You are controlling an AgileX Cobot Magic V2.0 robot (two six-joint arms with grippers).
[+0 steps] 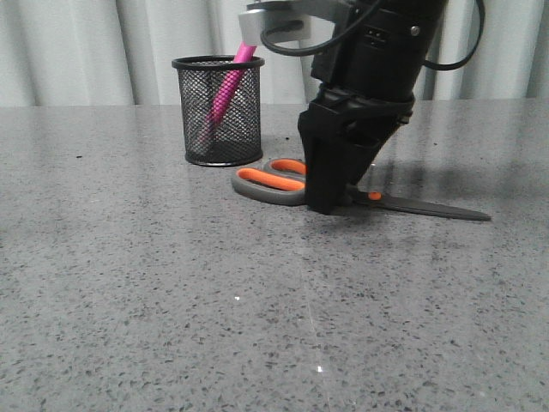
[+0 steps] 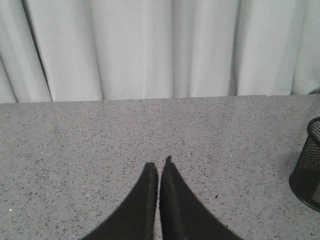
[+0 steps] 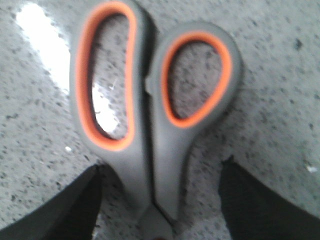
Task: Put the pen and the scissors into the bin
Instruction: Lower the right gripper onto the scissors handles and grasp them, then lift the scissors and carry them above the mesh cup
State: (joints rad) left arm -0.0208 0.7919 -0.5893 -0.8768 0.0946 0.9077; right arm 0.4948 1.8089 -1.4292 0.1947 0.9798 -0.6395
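The scissors (image 1: 283, 182) lie flat on the worktop (image 1: 171, 300), long axis running left to right: handles left, near the bin (image 1: 218, 110), blades pointing right. The right gripper (image 1: 324, 202) is down directly over them, its jaws spread wide and straddling the shank just behind the handles, holding nothing yet. It is clearly the nearer arm. The left gripper (image 2: 159, 167) is closed and empty, off to the left. The pen (image 1: 225, 90) already leans inside the bin.
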